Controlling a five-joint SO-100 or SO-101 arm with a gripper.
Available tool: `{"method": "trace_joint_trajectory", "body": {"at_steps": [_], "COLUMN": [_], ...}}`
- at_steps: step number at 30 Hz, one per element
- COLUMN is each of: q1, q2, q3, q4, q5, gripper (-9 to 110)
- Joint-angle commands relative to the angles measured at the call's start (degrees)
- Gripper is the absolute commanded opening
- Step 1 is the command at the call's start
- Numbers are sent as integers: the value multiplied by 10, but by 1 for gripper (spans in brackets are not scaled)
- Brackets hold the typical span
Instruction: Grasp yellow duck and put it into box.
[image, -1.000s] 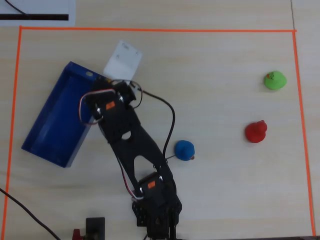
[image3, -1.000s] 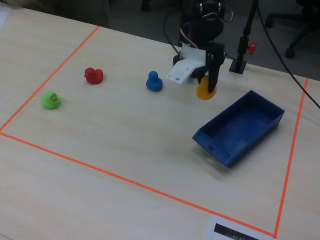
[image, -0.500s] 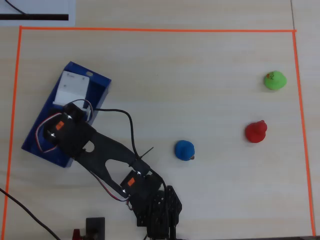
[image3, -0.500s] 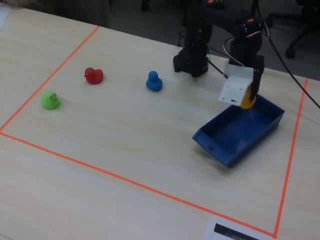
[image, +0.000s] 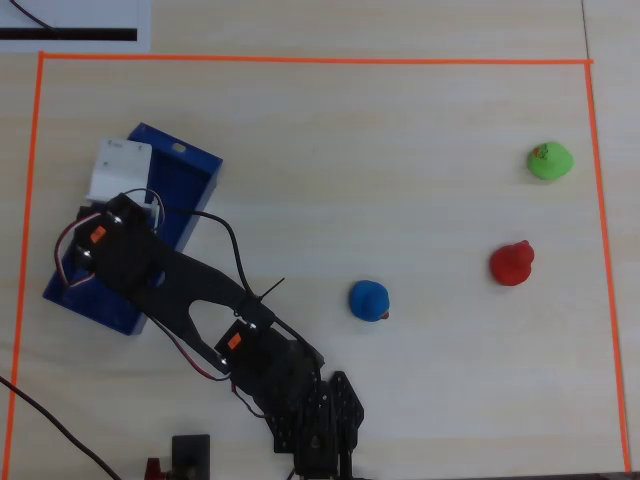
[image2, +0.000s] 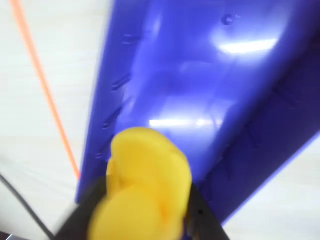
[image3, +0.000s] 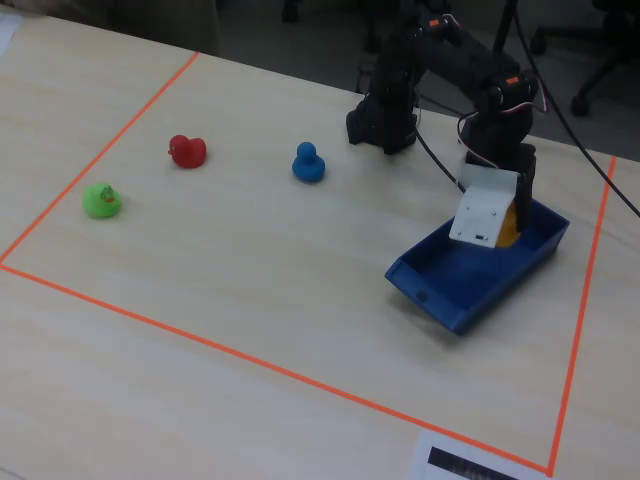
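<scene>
Clearly the carrying step is near its end and the release is the one in hand; the claw (image2: 145, 220) is clamped on the yellow duck (image2: 147, 185), whose rounded body fills the lower middle of the wrist view with a dark finger (image2: 200, 212) showing at either side of it; behind the duck in that view runs the glossy blue floor of the box (image2: 210, 100), so the toy hangs over the open tray and not over the bench (image: 400, 150); the fixed view agrees, showing a sliver of yellow (image3: 509, 226) beside the white wrist plate, low within the walls of the box (image3: 440, 290) at the end nearer the arm; whether the duck already touches the floor I cannot tell, since the wrist view is blurred and the other views hide the underside; in the overhead view the arm covers that end of the box (image: 195, 175) and the duck is not visible at all; the green duck (image: 549, 160), the red duck (image: 513, 262) and a blue duck (image: 369, 298) sit well apart from the box and play no part; the next move, as I judge it, calls for parting the fingers so the duck drops inside, then lifting straight up clear of the low walls so nothing catches the rim or drags the tray across the bench.
</scene>
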Motion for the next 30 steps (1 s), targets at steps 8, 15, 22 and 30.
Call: {"method": "trace_joint_trajectory", "body": {"at_steps": [8,15,22,30], "q1": [82,260,439,506], "q2": [197,537,832,989], "q3": [47,336,717,933], "q4": [73,5,-122,-126], "q5": [-47,-144,-293,-352], "gripper": [35,0,0,0]}}
